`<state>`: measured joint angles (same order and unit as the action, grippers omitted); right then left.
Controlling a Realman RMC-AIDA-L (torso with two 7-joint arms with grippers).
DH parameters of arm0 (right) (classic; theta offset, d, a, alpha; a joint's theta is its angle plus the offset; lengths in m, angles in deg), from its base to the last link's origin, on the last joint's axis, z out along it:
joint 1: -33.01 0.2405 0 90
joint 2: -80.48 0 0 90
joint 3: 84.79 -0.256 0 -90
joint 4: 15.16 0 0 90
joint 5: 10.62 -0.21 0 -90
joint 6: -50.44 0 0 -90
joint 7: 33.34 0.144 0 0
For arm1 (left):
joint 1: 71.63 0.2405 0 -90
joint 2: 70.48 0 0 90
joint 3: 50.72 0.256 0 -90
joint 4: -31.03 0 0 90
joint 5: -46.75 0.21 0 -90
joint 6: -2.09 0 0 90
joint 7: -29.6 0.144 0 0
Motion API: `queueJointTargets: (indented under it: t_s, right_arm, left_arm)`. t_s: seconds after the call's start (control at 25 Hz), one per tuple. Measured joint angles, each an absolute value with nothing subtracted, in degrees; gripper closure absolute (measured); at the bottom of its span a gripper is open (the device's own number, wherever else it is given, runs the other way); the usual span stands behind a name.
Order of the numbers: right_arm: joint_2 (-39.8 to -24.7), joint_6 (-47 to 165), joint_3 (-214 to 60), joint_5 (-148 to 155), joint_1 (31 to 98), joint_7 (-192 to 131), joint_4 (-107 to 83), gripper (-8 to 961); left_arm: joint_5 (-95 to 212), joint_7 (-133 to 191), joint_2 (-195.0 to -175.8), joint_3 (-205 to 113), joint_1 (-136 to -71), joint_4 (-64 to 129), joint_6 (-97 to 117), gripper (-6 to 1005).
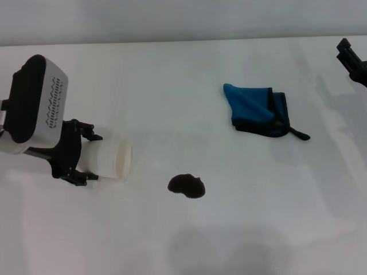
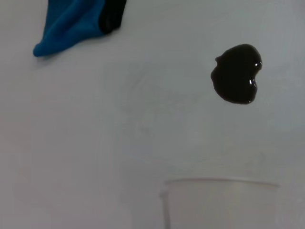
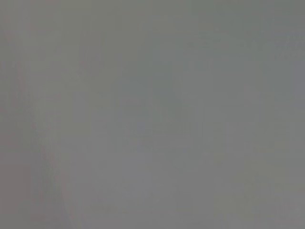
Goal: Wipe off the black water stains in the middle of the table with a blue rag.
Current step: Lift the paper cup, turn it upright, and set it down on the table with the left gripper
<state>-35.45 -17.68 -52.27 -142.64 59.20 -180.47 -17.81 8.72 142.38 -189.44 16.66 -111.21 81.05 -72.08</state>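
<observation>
One blot is all there is to clean: the black water stains (image 1: 186,185) sit as a single glossy patch on the table (image 1: 172,80), nearest the front edge and about midway between the left and right edges, untouched by any cloth. Level with it, toward the left edge, the left gripper (image 1: 86,157) has its fingers closed around a white paper cup (image 1: 112,161) lying on its side, mouth toward the blot; the arm reaches in low from the left edge, wrist roughly level. Farther back and right of centre lies the blue rag (image 1: 258,110), bunched and folded, its black loop tab trailing toward the right edge, well apart from the blot. At the far right corner only a dark tip of the right gripper (image 1: 354,60) shows, and I cannot tell how its fingers stand. I judge the rag must be fetched first: pinch it through the thick folded middle, not the tab, carry it over the blot, press flat and sweep inward so the liquid is not spread.
</observation>
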Motion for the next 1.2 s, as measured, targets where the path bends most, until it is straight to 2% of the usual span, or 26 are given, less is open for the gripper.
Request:
queueJointTargets:
  t_s: [0.24, 0.52, 0.96, 1.2]
  right_arm:
    - [-35.39, -18.2, -52.3, -142.6, 59.1, -180.5, -17.8, 113]
    - [-35.35, -18.2, -52.2, -142.6, 59.1, -180.5, -17.5, 114]
    - [-35.28, -18.1, -52.6, -142.6, 59.7, -180.5, -17.2, 116]
    - [-35.28, -18.2, -52.7, -142.7, 59.5, -180.5, -17.2, 116]
  left_arm:
    - [6.8, 142.4, -189.50, 16.7, -110.2, 81.0, -71.1, 161]
    - [-2.9, 141.7, -189.43, 16.1, -107.6, 81.9, -67.9, 220]
    - [-28.8, 144.5, -189.49, 16.4, -97.9, 80.8, -57.5, 223]
    - [-59.2, 158.6, -189.65, 16.3, -92.8, 70.5, -56.7, 223]
